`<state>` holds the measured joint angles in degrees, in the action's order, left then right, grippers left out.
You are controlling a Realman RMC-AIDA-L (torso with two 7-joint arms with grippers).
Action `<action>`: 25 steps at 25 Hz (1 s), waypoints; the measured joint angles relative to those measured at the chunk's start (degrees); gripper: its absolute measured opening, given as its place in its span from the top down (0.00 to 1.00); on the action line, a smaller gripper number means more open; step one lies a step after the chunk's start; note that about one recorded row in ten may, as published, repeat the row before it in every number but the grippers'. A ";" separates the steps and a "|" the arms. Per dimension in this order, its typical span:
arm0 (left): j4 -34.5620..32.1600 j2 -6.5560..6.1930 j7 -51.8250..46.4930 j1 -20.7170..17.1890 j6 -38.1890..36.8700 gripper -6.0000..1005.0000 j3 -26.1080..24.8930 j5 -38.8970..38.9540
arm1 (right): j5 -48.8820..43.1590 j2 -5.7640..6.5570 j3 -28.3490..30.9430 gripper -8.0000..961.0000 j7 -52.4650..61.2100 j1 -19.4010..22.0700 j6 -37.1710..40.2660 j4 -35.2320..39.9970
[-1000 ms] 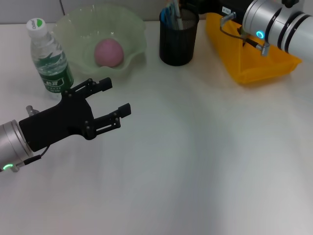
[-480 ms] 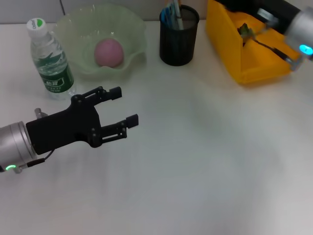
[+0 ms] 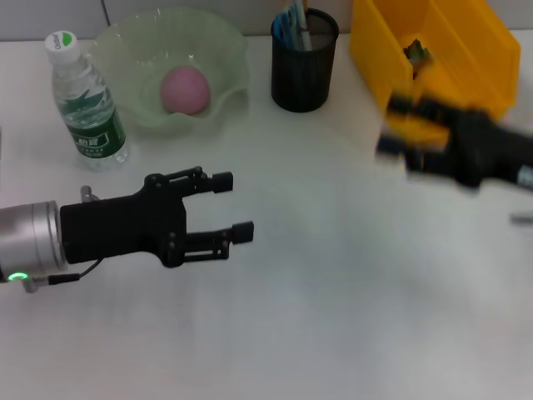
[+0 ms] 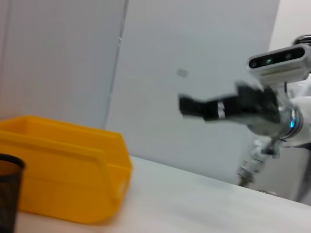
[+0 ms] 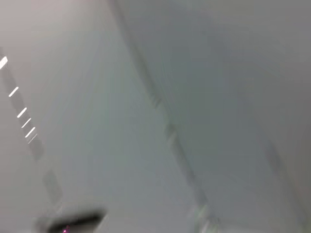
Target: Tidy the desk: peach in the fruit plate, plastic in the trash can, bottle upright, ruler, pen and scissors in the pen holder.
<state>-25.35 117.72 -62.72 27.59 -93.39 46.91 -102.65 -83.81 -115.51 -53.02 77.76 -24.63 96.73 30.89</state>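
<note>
The clear water bottle [image 3: 83, 100] stands upright at the back left. The pink peach [image 3: 185, 89] lies in the pale green fruit plate [image 3: 229, 50]. The black mesh pen holder [image 3: 305, 71] holds several pens and also shows in the left wrist view [image 4: 7, 194]. My left gripper [image 3: 233, 204] is open and empty, low over the table in front of the plate. My right gripper [image 3: 391, 127] is a blur in front of the yellow trash bin [image 3: 466, 33], which also shows in the left wrist view [image 4: 63, 179]. It is also blurred in the left wrist view [image 4: 187, 104].
A small dark greenish thing [image 3: 416, 54] lies inside the yellow bin. The white table [image 3: 333, 317] runs from the middle to the front. The right wrist view shows only blurred grey surfaces.
My left gripper has moved to the right over the table, still open. My right arm has swung from above the yellow bin forward, to in front of the bin.
</note>
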 joint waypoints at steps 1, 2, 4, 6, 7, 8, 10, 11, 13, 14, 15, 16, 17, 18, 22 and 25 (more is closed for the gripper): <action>-0.44 -0.35 -0.99 0.06 -0.72 0.20 1.01 0.00 | -5.60 0.71 0.07 0.14 -0.49 0.13 2.61 -0.25; -0.69 -0.69 -1.79 0.11 -1.39 0.20 1.75 0.00 | -5.60 0.71 0.07 0.14 -0.49 0.13 2.61 -0.25; -0.80 -1.37 -2.48 0.17 -2.86 0.20 2.28 -0.34 | -9.94 0.98 0.32 0.14 -1.39 0.20 3.34 -0.27; -0.93 -1.68 -2.59 0.17 -3.80 0.20 2.30 -0.95 | -15.50 0.92 0.93 0.14 -3.60 0.26 2.81 -0.58; -1.01 -1.75 -2.59 0.17 -4.05 0.20 2.30 -1.50 | -15.50 0.92 0.93 0.14 -3.60 0.26 2.81 -0.58; -1.05 -1.76 -2.60 0.17 -4.09 0.20 2.31 -1.93 | -16.77 0.80 0.97 0.14 -4.89 0.26 2.36 -0.98; -1.14 -1.77 -2.63 0.30 -4.04 0.20 2.30 -3.68 | -17.84 0.66 0.81 0.14 -7.49 0.16 1.40 -1.96; -1.15 -1.71 -2.65 0.41 -3.84 0.20 2.25 -4.62 | -18.36 0.56 0.58 0.14 -9.20 -0.06 0.53 -2.97; -1.16 -1.61 -2.67 0.52 -3.56 0.20 2.12 -5.92 | -18.70 0.51 0.50 0.14 -9.70 -0.28 0.21 -3.30; -1.16 -1.59 -2.67 0.52 -3.57 0.20 2.11 -5.98 | -19.15 0.46 0.42 0.14 -9.93 -0.40 -0.07 -3.47; -1.15 -1.57 -2.67 0.51 -3.56 0.20 2.12 -6.14 | -19.55 0.42 0.36 0.14 -10.07 -0.49 -0.30 -3.57; -1.10 -1.61 -2.68 0.29 -3.53 0.20 2.23 -6.15 | -20.03 0.30 0.32 0.14 -10.13 -0.68 -0.68 -3.62; -1.10 -1.61 -2.68 0.29 -3.53 0.20 2.23 -6.15 | -20.03 0.30 0.32 0.14 -10.13 -0.68 -0.68 -3.62; -1.09 -1.63 -2.68 0.16 -3.49 0.20 2.27 -6.16 | -20.15 0.26 0.31 0.14 -10.15 -0.75 -0.77 -3.62; -1.16 -1.67 -2.68 -0.17 -3.41 0.20 2.36 -6.18 | -20.21 0.23 0.28 0.14 -10.18 -0.91 -0.79 -3.64; -1.18 -1.69 -2.66 -0.22 -3.42 0.20 2.38 -6.42 | -20.24 0.21 0.28 0.14 -10.18 -1.06 -0.84 -3.64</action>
<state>-26.53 116.03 -65.37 27.38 -96.81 49.28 -109.08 -104.05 -115.30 -52.73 67.58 -25.69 95.88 27.24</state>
